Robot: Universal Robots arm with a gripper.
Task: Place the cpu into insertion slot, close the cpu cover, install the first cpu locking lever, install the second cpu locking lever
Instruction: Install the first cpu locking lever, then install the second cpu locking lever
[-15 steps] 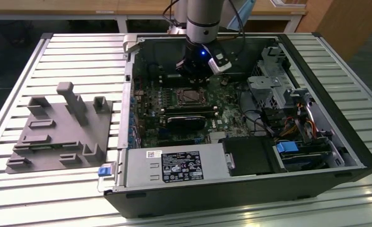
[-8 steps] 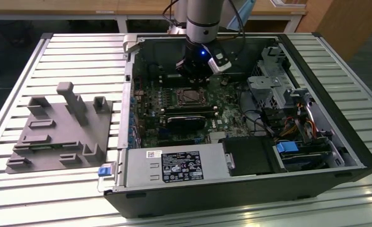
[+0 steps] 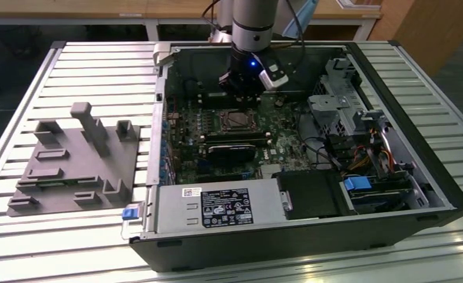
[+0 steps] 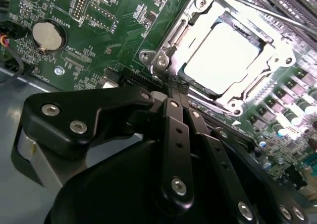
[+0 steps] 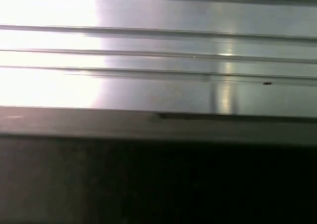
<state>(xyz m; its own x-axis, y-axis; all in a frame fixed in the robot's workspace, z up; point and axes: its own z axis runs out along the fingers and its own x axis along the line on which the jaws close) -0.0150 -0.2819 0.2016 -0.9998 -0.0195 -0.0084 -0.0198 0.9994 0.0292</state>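
Note:
In the second wrist view the cpu (image 4: 223, 55) lies flat in the insertion slot (image 4: 163, 60), its pale metal top showing through the window of the cpu cover (image 4: 278, 60), which rests down over it. A thin metal lever rod (image 4: 257, 16) runs along one side of the socket. My gripper (image 4: 172, 91) is shut, its black fingers (image 4: 176, 135) meeting right at the socket's near corner; I see nothing held between them. In the exterior view my gripper (image 3: 243, 91) hangs inside the open computer case just behind the insertion slot (image 3: 235, 119).
The green motherboard (image 3: 192, 127) lies in the open case (image 3: 294, 236), with a black memory block (image 3: 235, 141), a power supply (image 3: 215, 207) and drive cages (image 3: 349, 118) around it. A grey fixture (image 3: 74, 159) sits on the slatted table (image 5: 158, 50).

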